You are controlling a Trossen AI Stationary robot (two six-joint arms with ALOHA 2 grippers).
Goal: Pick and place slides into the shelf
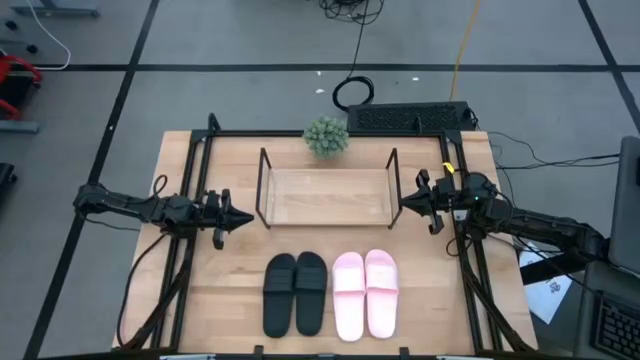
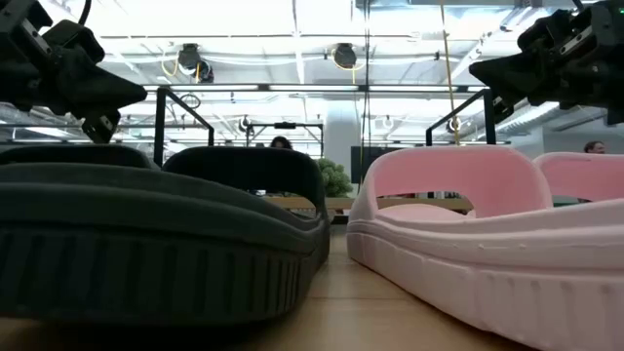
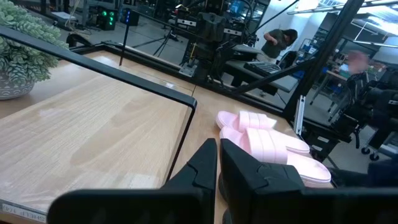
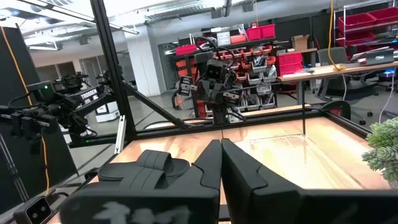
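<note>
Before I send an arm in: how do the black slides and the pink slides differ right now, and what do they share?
Colour: the black slides are matte black, the pink slides light pink. Position: the black slides lie nearer the left gripper, the pink slides nearer the right gripper. Shared: each pair lies side by side, flat on the table in front of the shelf, none held or shelved yet.

Potted plant point(image 1: 326, 136): green, small, at the surface's point(image 1: 230, 290) 12 o'clock edge. Keyboard point(image 1: 410, 117): black, just beyond that edge, 1 o'clock. Cable coil point(image 1: 353, 94): black, on floor, 12 o'clock. Paper sheet point(image 1: 548, 292): 4 o'clock, off-surface.
</note>
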